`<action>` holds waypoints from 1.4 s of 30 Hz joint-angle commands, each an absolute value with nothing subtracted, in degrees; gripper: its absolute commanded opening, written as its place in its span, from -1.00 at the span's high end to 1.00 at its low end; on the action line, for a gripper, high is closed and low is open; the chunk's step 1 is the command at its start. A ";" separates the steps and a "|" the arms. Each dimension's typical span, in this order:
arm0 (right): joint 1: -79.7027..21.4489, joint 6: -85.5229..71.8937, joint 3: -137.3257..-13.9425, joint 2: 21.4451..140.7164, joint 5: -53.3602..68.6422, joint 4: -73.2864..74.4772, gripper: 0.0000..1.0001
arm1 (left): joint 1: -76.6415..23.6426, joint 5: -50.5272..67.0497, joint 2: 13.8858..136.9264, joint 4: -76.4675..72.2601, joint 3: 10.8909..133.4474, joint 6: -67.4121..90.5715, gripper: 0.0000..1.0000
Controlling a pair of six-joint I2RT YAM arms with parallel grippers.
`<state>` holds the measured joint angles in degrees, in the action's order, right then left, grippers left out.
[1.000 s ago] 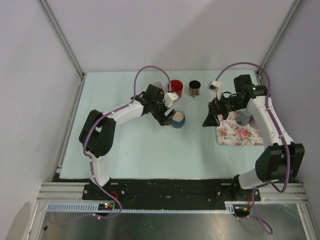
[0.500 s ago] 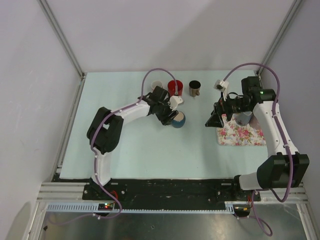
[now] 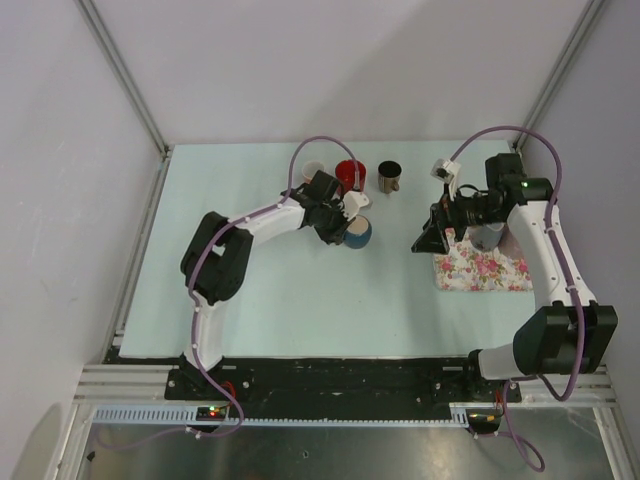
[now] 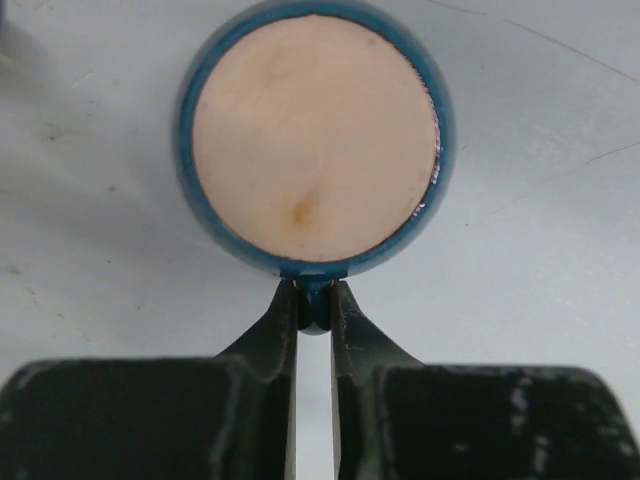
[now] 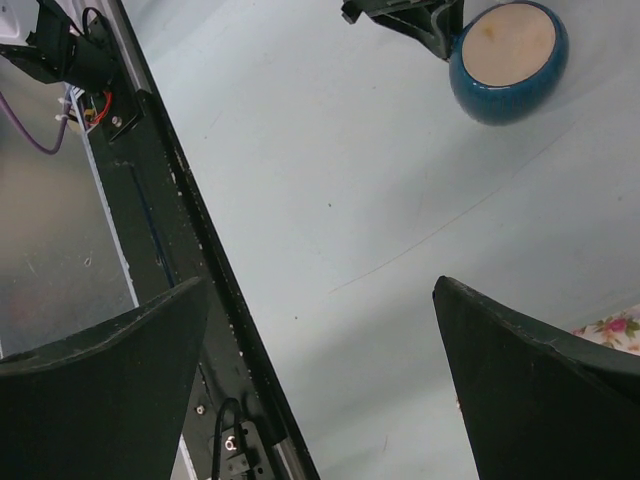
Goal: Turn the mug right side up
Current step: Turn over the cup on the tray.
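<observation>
The blue mug (image 4: 312, 140) stands upside down on the pale table, its tan unglazed base facing up. It also shows in the top view (image 3: 360, 233) and at the top right of the right wrist view (image 5: 510, 50). My left gripper (image 4: 314, 300) is shut on the mug's small blue handle (image 4: 314, 312), pinched between both fingertips; from above the gripper (image 3: 343, 228) sits just left of the mug. My right gripper (image 3: 428, 238) hangs open over bare table to the mug's right, nothing between its fingers (image 5: 320, 290).
Behind the blue mug stand a white mug (image 3: 314, 171), a red mug (image 3: 351, 175) and a dark brown mug (image 3: 389, 176). A floral cloth (image 3: 480, 268) lies at the right with a grey mug (image 3: 488, 236) on its far edge. A black rail (image 5: 160, 180) borders the table's near edge.
My left gripper has closed from wide open onto the blue mug's handle. The right gripper drifted a little to the right early on and stays open.
</observation>
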<state>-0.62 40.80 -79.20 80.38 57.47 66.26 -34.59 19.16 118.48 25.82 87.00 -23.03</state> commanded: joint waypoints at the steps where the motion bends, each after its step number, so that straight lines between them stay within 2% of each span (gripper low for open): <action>1: -0.69 41.57 -78.77 81.54 59.40 66.43 -0.99 | -35.06 20.69 118.00 25.29 89.81 -21.98 0.94; 8: -0.49 37.87 -75.46 82.45 66.38 59.61 -0.99 | -34.51 30.33 114.74 25.31 91.85 -12.42 1.00; 14: -0.57 20.51 -68.33 82.42 70.92 40.91 -0.99 | -30.99 44.49 114.19 23.45 96.24 3.44 1.00; 18: -0.53 7.14 -63.67 83.18 70.84 27.44 -0.97 | -28.51 50.94 113.66 15.76 95.08 16.44 1.00; 20: -0.48 0.97 -61.40 83.39 70.64 20.88 -0.96 | -27.58 53.78 112.22 6.23 91.77 25.47 1.00; 26: -0.53 -17.84 -55.12 82.14 68.78 -0.25 -0.96 | -26.16 55.82 108.64 -40.31 78.06 61.54 1.00; 31: -2.05 -31.53 -53.11 82.21 66.38 -17.85 -0.95 | -26.54 49.28 111.32 -76.91 70.80 88.52 1.00; 37: -5.02 -46.67 -50.47 85.55 63.61 -38.34 -0.82 | -28.65 45.61 111.49 -84.37 67.05 91.45 1.00; 42: -5.74 -63.92 -48.89 91.43 64.67 -63.67 -0.62 | -30.96 44.59 111.78 -85.19 65.50 90.77 1.00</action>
<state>-5.45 -46.09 -50.22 87.37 64.79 -36.77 -28.95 46.81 113.58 -68.99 65.58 88.18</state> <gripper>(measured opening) 0.843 0.073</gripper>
